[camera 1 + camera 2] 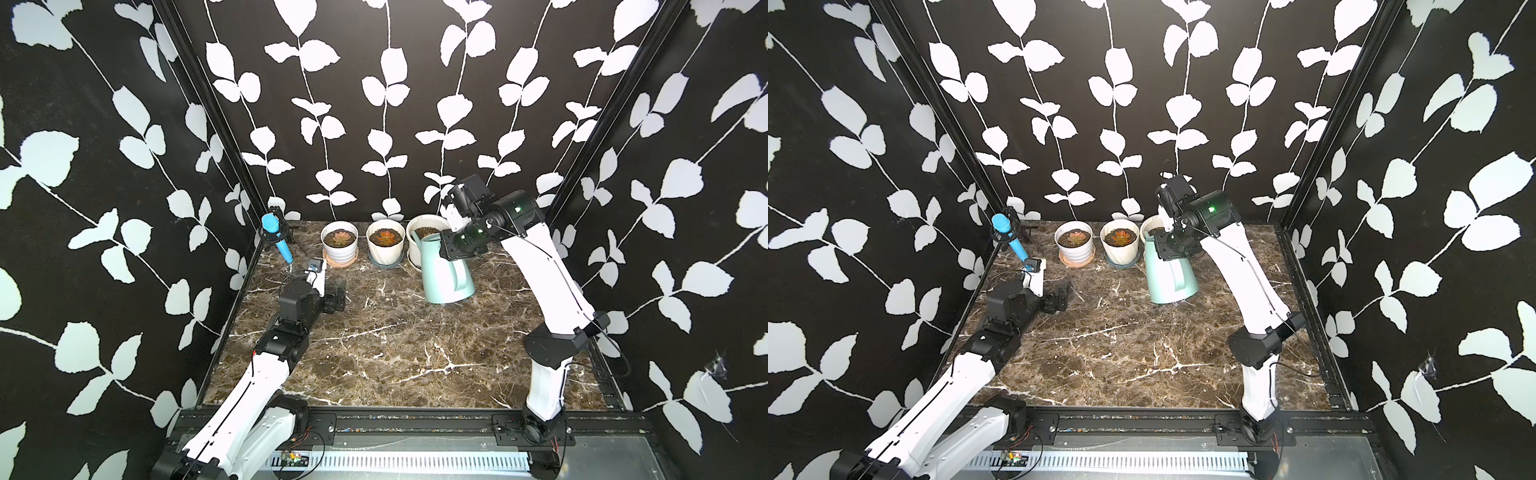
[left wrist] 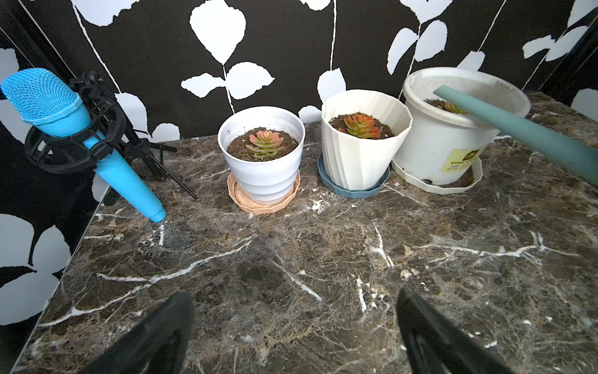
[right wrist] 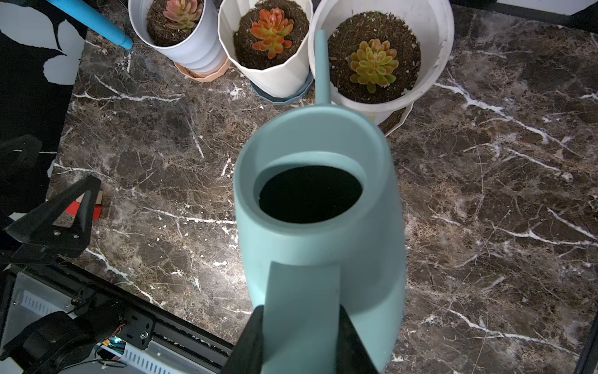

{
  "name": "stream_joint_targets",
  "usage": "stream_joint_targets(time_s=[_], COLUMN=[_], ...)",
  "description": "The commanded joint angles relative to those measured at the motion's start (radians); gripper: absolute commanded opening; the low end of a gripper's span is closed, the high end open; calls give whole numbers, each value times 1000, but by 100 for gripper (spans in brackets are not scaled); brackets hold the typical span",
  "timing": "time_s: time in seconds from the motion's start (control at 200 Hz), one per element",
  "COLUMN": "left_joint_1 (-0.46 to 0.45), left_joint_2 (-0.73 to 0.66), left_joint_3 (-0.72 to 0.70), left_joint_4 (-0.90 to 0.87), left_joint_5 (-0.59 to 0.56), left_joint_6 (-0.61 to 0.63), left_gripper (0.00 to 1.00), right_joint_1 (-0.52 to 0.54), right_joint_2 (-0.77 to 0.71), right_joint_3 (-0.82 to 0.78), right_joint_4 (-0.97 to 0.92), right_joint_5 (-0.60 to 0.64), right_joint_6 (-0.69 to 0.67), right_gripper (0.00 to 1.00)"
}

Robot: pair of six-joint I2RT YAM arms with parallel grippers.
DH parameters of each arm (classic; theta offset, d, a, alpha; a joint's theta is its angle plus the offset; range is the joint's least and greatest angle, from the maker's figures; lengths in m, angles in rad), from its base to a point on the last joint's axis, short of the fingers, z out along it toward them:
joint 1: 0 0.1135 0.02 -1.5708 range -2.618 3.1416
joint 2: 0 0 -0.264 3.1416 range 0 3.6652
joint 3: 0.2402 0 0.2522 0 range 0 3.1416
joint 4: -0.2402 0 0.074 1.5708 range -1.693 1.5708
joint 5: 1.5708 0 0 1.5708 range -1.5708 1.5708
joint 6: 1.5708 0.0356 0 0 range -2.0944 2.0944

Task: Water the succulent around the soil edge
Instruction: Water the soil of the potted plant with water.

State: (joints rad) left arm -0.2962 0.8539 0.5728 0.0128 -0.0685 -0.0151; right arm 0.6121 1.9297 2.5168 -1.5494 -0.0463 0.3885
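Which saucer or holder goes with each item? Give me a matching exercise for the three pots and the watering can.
1. smooth white pot
2. ribbed cream pot
3. labelled white pot
4. teal watering can

A. blue-grey saucer
B. right gripper
C. peach saucer
D. white saucer

Pairs: 1-C, 2-A, 3-D, 4-B.

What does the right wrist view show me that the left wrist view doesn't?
Right wrist only: the watering can body and open top, its handle clamped in the right gripper, the whole yellow-green succulent. Left wrist only: the blue microphone head in its black stand, the yellow label on the large white pot. Both: the three pots, the spout over the large one.
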Motion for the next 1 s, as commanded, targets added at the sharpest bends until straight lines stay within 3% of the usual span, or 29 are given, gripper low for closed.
stream_joint_targets(time_s=[0.0, 0.995], left_joint_1=[-7, -12], left_joint_2=[-17, -19], left_joint_3=[-17, -17], left_joint_4=[18, 21], left_joint_5=[-7, -8], left_joint_6=[10, 15], left_gripper=[99, 99], right_joint_1=[-9, -98], right_joint_2=[10, 59], right_joint_3=[60, 104], right_joint_4=[9, 56], right_joint_5=[-11, -122], right_joint_6=[-4, 38], right_gripper=[0, 0])
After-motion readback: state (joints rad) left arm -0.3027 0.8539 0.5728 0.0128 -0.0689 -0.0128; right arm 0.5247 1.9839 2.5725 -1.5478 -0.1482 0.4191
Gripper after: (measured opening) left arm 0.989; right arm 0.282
